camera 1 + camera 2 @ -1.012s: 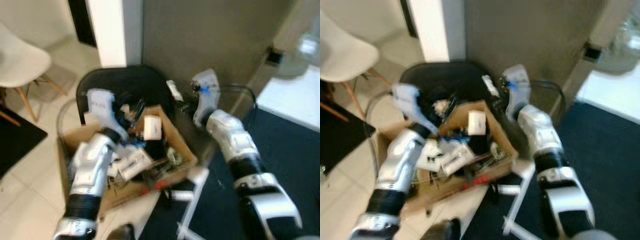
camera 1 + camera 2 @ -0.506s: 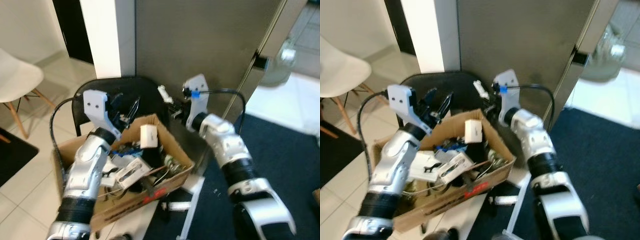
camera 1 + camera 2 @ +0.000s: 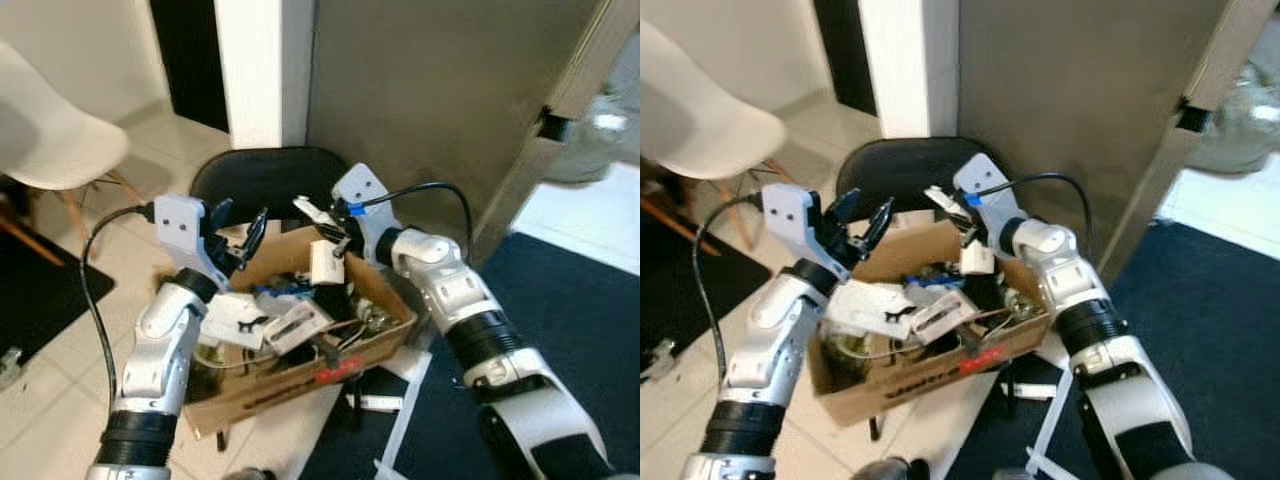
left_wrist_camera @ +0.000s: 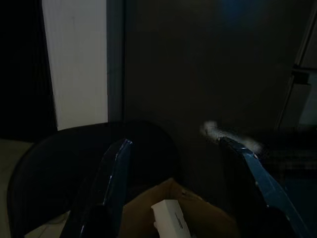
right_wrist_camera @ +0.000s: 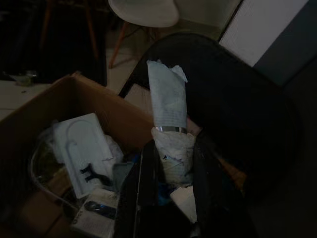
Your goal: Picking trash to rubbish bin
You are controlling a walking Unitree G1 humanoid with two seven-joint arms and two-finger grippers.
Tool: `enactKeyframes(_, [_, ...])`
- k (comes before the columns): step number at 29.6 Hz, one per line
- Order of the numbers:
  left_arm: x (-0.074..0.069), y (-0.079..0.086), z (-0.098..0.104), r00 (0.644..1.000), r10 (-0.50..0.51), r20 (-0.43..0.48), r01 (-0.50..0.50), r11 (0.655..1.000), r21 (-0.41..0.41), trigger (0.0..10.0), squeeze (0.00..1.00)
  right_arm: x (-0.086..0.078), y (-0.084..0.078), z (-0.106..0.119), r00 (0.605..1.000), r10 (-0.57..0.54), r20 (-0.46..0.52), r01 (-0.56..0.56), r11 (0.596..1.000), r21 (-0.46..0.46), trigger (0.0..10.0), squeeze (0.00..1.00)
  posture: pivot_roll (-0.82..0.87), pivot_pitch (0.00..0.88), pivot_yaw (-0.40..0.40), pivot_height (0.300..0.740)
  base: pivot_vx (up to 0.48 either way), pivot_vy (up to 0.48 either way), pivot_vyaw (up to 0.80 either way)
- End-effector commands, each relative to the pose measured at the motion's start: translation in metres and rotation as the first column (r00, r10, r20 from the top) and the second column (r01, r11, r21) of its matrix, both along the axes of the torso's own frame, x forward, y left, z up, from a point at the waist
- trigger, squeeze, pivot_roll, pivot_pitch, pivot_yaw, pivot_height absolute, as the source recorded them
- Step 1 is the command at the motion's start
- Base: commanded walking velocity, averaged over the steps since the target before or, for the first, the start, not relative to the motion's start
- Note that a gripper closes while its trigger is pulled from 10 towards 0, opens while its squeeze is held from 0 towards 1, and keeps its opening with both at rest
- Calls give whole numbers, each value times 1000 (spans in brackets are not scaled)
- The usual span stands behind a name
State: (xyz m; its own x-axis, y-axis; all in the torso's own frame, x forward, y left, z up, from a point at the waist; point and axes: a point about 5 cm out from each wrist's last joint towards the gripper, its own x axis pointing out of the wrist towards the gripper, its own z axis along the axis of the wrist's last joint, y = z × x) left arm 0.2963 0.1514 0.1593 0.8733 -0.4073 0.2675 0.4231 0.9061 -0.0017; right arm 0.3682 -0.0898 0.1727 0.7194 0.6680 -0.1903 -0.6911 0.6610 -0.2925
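Your right gripper is clamped on a crumpled white wrapper, which sticks out past the fingertips. Below it sits the cardboard box stuffed with trash; just beyond the wrapper is the backrest of a black chair, against the grey wall. Your left gripper hovers with its fingers spread and nothing between them, at the box's near-left rim, the backrest right ahead of it. A white chair stands well off to its left.

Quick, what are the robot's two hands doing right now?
Left hand: open, holding nothing, above the cardboard box.
Right hand: closed on a crumpled white wrapper.
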Motion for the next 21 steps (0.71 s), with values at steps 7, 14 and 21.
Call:
enactKeyframes(7, [3,8,3,999,34,-16,-33,998,45,10000,0,3,-6,5,999,-36,4,36,999,-4,10000,0,-35,0,-64,740,0,0,0])
enactKeyframes(14, [3,10,26,999,28,43,-30,998,58,10000,0,8,-18,10,993,-118,-14,119,990,73,10000,0,-36,0,-64,740,0,-428,0])
enactKeyframes(21, [5,21,50,993,57,104,-62,997,49,10000,0,14,-21,19,987,-159,11,157,982,104,10000,0,-29,0,-59,740,0,-430,0])
